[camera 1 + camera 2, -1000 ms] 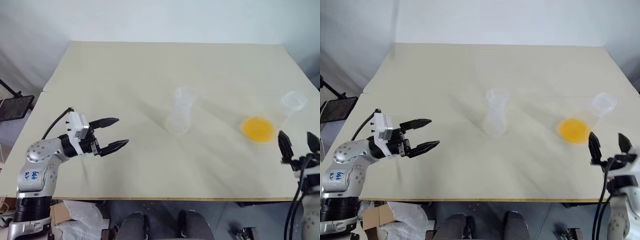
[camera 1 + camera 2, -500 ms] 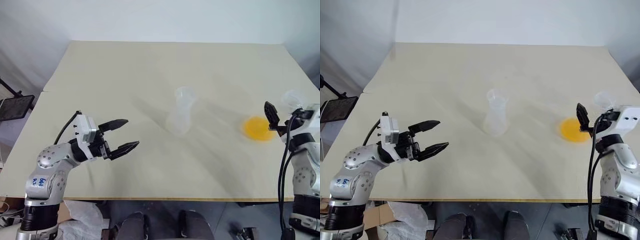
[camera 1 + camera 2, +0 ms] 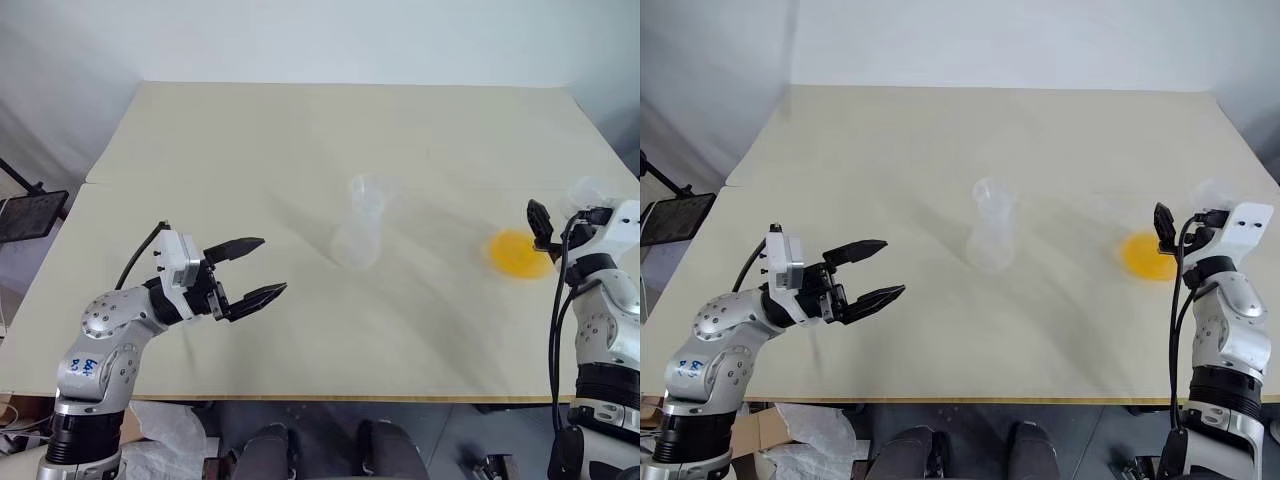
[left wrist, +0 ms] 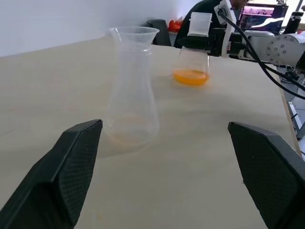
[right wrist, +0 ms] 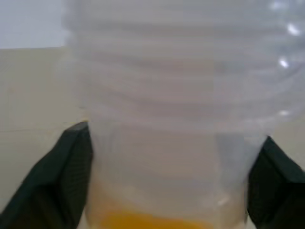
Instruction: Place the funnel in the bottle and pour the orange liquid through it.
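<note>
Right hand [image 3: 556, 226] has its fingers on either side of the flask holding the orange liquid [image 3: 518, 254]; whether they clamp it I cannot tell. Left hand [image 3: 262, 270], spread apart, hangs over the tabletop [image 3: 300, 140], well apart from the bottle [image 3: 361, 225].

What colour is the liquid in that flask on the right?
Yellow-orange liquid, clearest in the left wrist view.

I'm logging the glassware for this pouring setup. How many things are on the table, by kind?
Clear flask-shaped bottle with the funnel seated in its neck: 1
Funnel: 1
Clear flask holding the orange liquid: 1
Total: 3
</note>
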